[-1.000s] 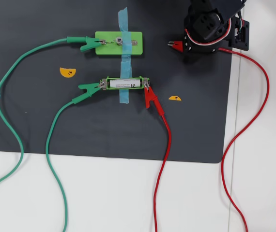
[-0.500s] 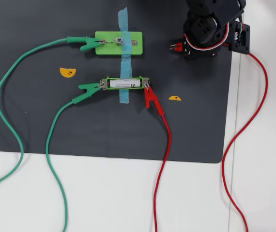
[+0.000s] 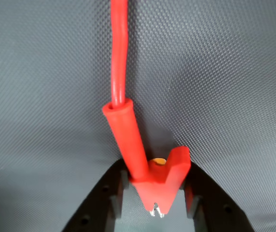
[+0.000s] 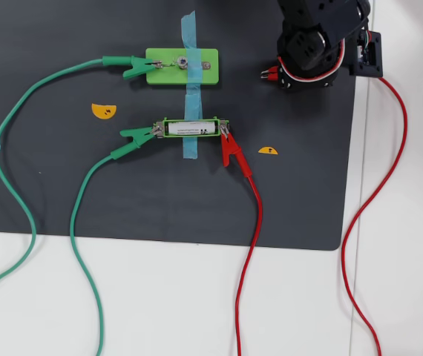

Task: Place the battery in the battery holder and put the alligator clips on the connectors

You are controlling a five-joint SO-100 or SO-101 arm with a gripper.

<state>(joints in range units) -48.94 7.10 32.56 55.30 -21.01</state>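
At the mat's top right, the black two-finger gripper point(image 3: 156, 205) has its jaws clamped on a red rubber-sleeved alligator clip point(image 3: 150, 166), the last one loose. The white cylindrical battery point(image 4: 190, 128) already sits in the narrow green plastic holder point(image 4: 191, 119), with a green clip point(image 4: 136, 135) and a second red clip point(image 4: 230, 149) on its end tabs. Target is likely the silver tab point(image 4: 207, 65) on the wider green block point(image 4: 182, 66): keep the squeeze on, approach nose-first, level. Wrist view shows grip and metal teeth; overhead view shows only the clip's nose point(image 4: 268, 73) but gives the whole layout.
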